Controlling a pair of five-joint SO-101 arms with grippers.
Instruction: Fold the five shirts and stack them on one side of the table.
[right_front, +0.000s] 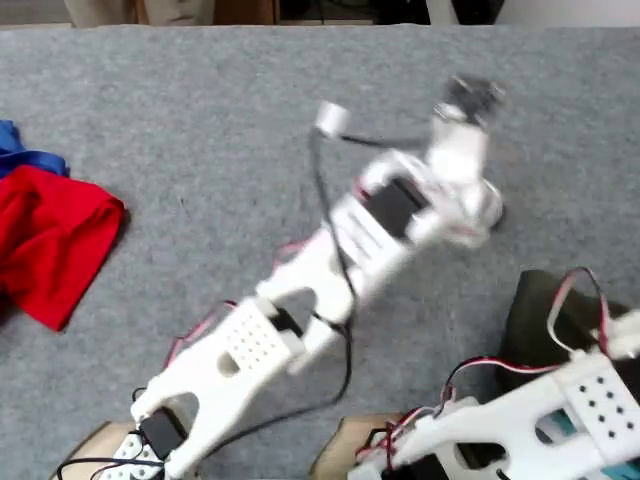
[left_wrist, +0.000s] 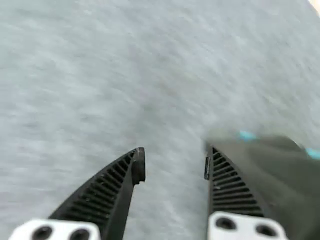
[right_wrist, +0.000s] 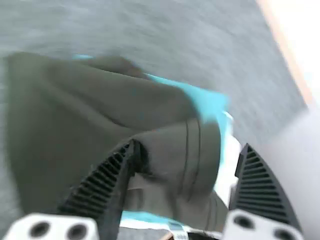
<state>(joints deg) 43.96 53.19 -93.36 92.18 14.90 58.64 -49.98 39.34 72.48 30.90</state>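
Both agape | left pincer (left_wrist: 175, 155) outstretched (over table (left_wrist: 100, 75)) | right pincer (right_wrist: 191, 147) above shirt (right_wrist: 75, 115)

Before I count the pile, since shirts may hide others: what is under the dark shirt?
A turquoise shirt peeks out under the dark shirt along its edges. Lower still, the edge of a white shirt shows.

Grey table (right_front: 200, 120): at my left edge I note a red shirt (right_front: 55, 240) touching a blue shirt (right_front: 20, 155); a dark shirt (right_front: 540, 320) lies at my right.
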